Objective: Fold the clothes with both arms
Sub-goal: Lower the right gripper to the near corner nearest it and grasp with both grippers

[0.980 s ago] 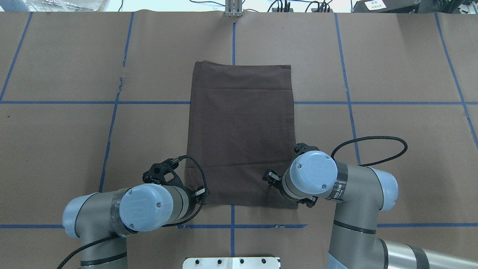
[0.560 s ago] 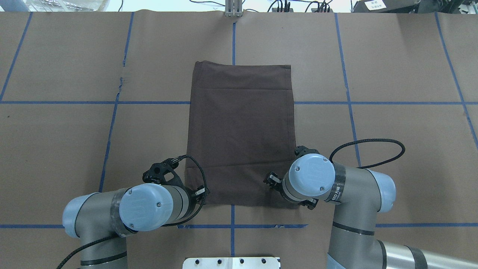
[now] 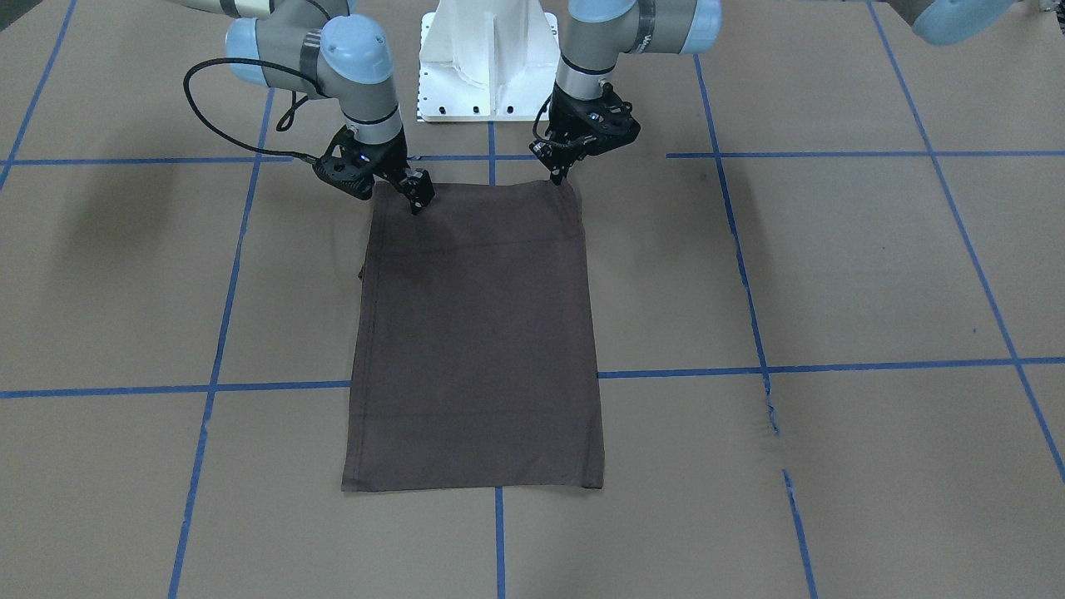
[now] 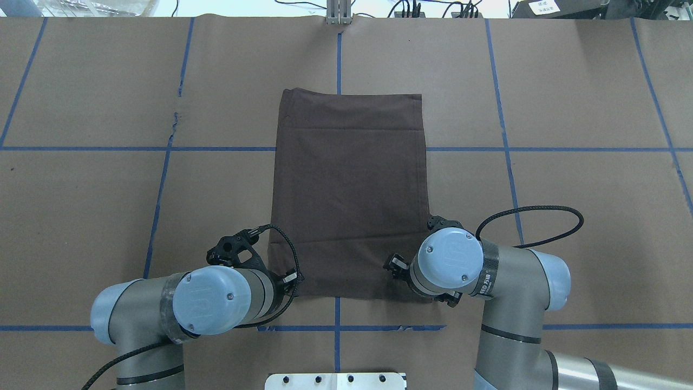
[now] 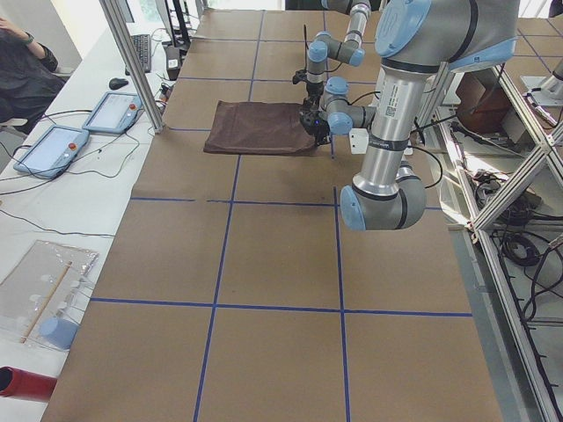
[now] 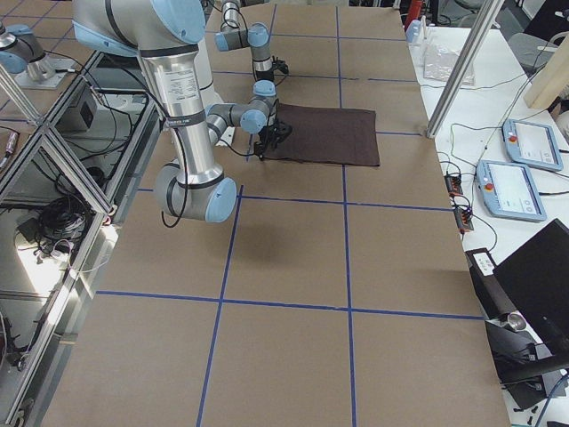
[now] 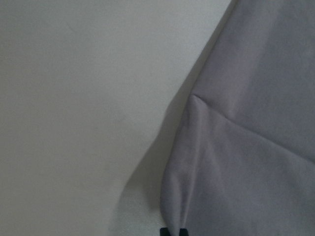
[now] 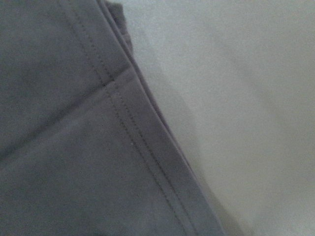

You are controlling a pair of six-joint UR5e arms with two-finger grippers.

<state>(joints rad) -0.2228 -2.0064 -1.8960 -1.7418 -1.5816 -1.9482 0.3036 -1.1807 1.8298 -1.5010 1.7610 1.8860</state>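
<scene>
The dark brown T-shirt (image 4: 349, 189) lies flat on the table as a folded rectangle, long side running away from me. My left gripper (image 3: 556, 176) is at its near left corner. In the left wrist view the cloth (image 7: 236, 162) puckers down into the closed fingertips (image 7: 172, 231), so it is shut on that corner. My right gripper (image 3: 418, 198) sits low on the near right corner. Its wrist view shows only the stitched hem (image 8: 128, 128) close up, no fingertips, but the gripper is open.
Brown paper with blue tape lines (image 4: 216, 148) covers the table. The white pedestal base (image 3: 487, 58) stands just behind the shirt's near edge. In the side views, tablets (image 5: 53, 145) and cables lie beyond the table's far edge, and a person (image 5: 22, 61) sits there.
My right wrist has shifted slightly right and toward the robot's base, over the shirt's near right corner. The left arm and the shirt have not visibly moved.
</scene>
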